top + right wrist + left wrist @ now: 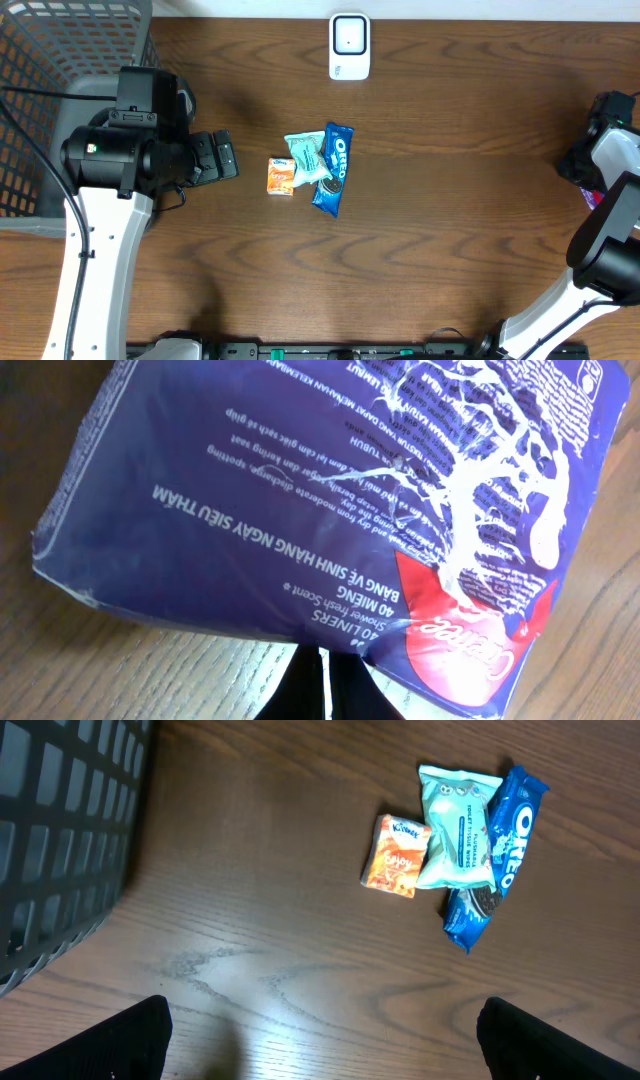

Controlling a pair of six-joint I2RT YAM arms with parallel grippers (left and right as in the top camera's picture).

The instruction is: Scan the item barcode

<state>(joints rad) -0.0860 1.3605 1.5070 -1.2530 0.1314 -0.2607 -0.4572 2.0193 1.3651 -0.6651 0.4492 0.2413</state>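
Note:
My right gripper [322,658] is shut on the lower edge of a purple liner pack [330,490] with white print and a red patch. The pack fills the right wrist view, held above the wood table. Overhead, only a sliver of that pack [592,197] shows at the far right edge under the right arm. The white barcode scanner [349,46] stands at the table's back middle. My left gripper [222,157] hangs open and empty left of centre. In the left wrist view its black fingertips [130,1040] stand wide apart over bare wood.
An orange snack packet [281,176], a mint wipes packet [308,157] and a blue Oreo pack [334,170] lie together mid-table. They also show as orange packet [398,857], wipes [457,828] and Oreo pack [498,850]. A grey mesh basket [55,70] stands at the left.

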